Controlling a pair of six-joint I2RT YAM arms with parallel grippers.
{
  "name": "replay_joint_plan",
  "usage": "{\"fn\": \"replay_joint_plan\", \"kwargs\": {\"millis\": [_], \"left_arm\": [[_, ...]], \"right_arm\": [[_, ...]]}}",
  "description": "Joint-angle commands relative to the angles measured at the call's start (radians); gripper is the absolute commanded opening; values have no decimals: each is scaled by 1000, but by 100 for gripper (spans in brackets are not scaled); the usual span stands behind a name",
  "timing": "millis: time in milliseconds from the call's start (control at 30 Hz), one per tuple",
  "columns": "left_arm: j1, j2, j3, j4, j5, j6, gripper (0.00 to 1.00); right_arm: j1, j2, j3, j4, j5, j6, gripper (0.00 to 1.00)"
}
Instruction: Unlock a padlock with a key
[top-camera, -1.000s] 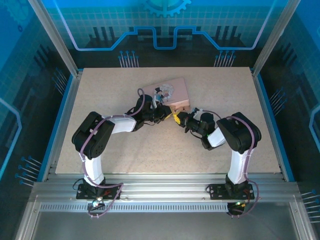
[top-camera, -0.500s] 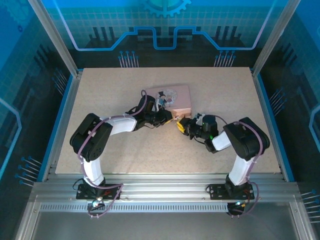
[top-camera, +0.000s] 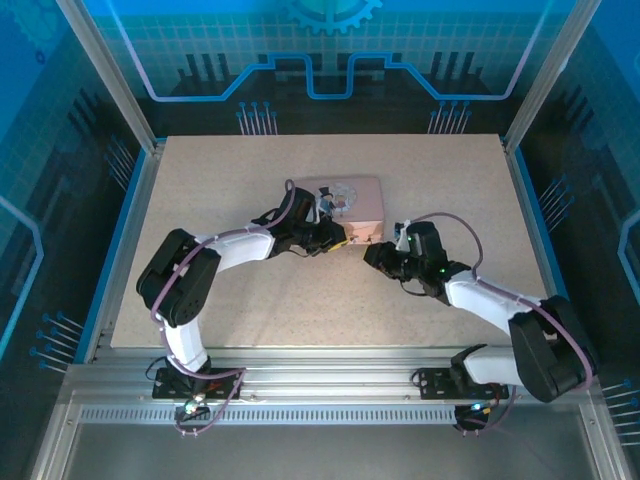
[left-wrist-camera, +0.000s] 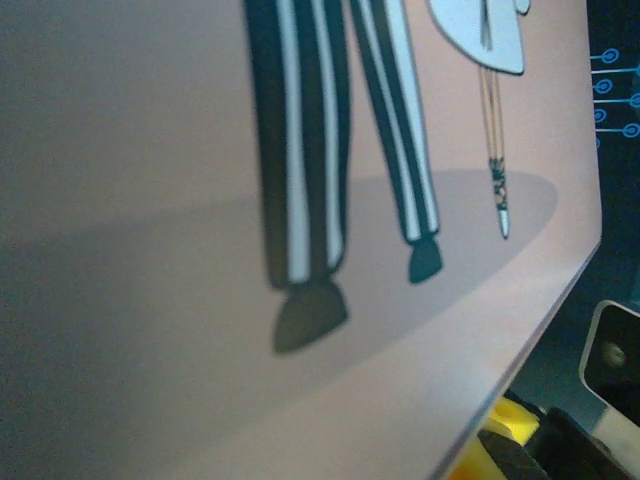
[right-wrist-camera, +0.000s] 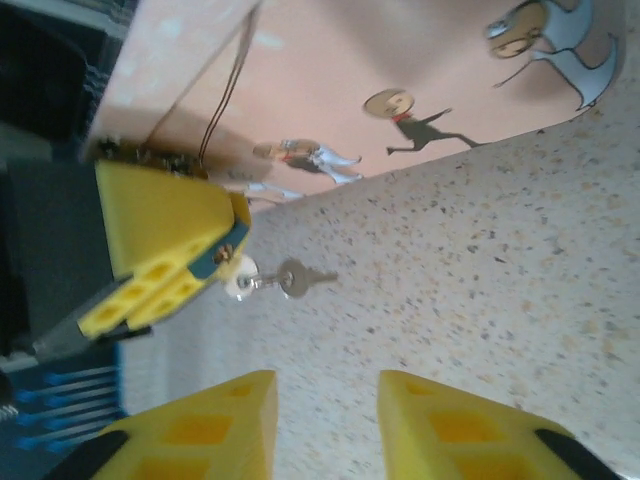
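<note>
In the right wrist view, my left gripper (right-wrist-camera: 228, 250) has its yellow fingers shut on the small blue padlock (right-wrist-camera: 213, 260), held just above the table beside the pink box (right-wrist-camera: 340, 80). The small silver key (right-wrist-camera: 297, 281) juts sideways from the padlock's end, past a pale round piece. My right gripper (right-wrist-camera: 325, 385) is open a short way back from the key, with nothing between its fingers. From above, the left gripper (top-camera: 338, 238) and right gripper (top-camera: 372, 255) face each other at the box's near edge. The left wrist view looks closely at the box's cartoon lid (left-wrist-camera: 200, 150).
The pink box (top-camera: 350, 195) lies mid-table, just behind both grippers. The speckled tabletop (top-camera: 300, 300) is bare toward the near edge and to both sides. Blue walls and a metal frame (top-camera: 110, 110) enclose the table.
My right gripper has opened, let go of the key and drawn back to the right, its arm swinging outward. The left gripper keeps hold of the padlock. The pink box has turned slightly.
</note>
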Motion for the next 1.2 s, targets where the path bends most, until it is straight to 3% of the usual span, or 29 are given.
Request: {"fn": "replay_joint_plan", "kwargs": {"millis": [0, 100, 300, 600, 1167], "left_arm": [[-9, -28, 42, -52, 49, -18, 11], [-9, -26, 57, -73, 61, -16, 11], [-7, -25, 82, -114, 75, 1, 11], [-4, -24, 92, -110, 95, -9, 11], [5, -32, 95, -122, 115, 2, 10]], "right_arm": [[38, -8, 56, -171, 87, -242, 41], [61, 9, 91, -171, 102, -331, 47], [92, 75, 176, -181, 94, -461, 48], [104, 159, 255, -177, 99, -525, 53], [155, 279, 389, -216, 218, -591, 46]]}}
